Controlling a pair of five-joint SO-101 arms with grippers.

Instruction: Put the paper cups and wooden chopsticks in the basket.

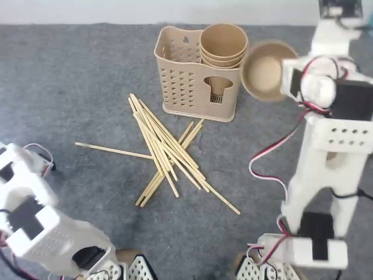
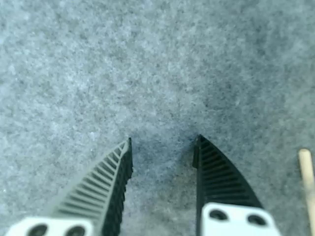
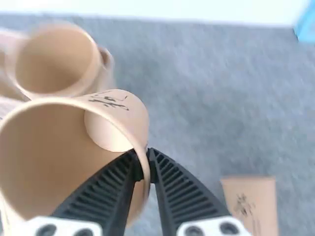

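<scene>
The right claw (image 3: 142,161) clamps the rim of a paper cup (image 3: 51,162) (tilted, mouth toward the wrist) beside the basket (image 1: 186,87).

One basket (image 1: 192,87), one cup stack (image 1: 224,42), two loose cups (image 1: 265,70) (image 3: 248,202) — chopsticks (image 1: 166,149) beyond counting.

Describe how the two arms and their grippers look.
The left arm and right arm are white plastic with black servo blocks; red, white and black wires trail from the right one. The left gripper and right gripper are black, ribbed and pointed, on white bases.
</scene>
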